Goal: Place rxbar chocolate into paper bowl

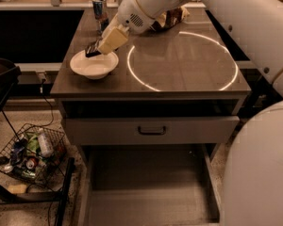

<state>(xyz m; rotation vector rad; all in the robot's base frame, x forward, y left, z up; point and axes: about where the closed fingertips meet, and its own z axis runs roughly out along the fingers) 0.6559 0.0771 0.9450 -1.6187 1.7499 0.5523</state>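
Note:
The paper bowl [86, 70] is a shallow off-white round bowl on the left part of the brown table [188, 74]. My gripper [98, 48], with cream-coloured fingers [112, 39], reaches down from the upper right and hangs just above the bowl's far rim. It is shut on the rxbar chocolate [91, 49], a small dark flat bar that sticks out to the left from the fingertips, over the bowl. The bar's far end is partly hidden by the fingers.
A tall blue-silver can [100, 8] stands at the table's back left. A brown snack bag [173, 17] lies at the back, behind my arm. A lit ring [226, 86] marks the tabletop. A drawer [152, 130] sits below. A wire basket [30, 154] of litter stands on the floor at left.

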